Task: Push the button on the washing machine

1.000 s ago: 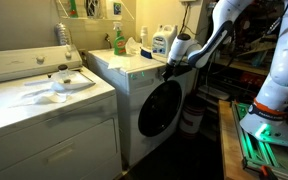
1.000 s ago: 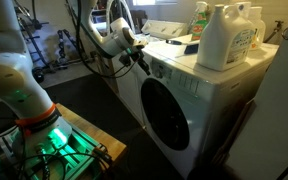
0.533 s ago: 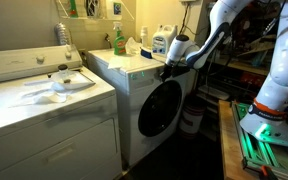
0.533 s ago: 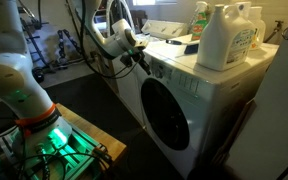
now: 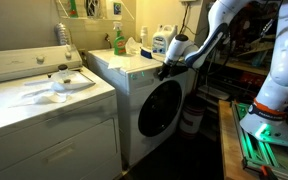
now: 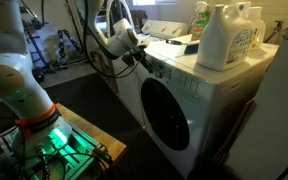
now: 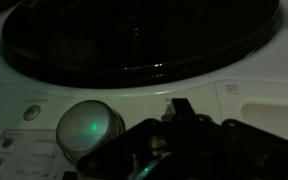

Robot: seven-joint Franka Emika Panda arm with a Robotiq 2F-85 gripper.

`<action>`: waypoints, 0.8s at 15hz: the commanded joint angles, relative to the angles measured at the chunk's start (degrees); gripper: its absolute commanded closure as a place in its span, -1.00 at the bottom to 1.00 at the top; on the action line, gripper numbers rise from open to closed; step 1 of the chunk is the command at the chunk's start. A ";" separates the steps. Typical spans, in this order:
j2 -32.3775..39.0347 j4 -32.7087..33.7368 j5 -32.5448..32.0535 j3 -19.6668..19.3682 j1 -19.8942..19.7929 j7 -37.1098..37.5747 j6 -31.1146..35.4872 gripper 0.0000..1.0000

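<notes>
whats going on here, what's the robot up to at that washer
A robot arm has its hand at the control strip along the top front of the white washing machine, just above the round dark door. In the wrist view the hand sits beside a round dial. Whether it is touching a button cannot be told.
</notes>
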 commanded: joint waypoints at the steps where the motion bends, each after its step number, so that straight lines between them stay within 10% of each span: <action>1: 1.52 1.48 -4.51 -1.71 0.96 3.90 1.32 1.00; 12: 2.18 0.75 -10.97 -1.90 1.10 10.15 1.92 1.00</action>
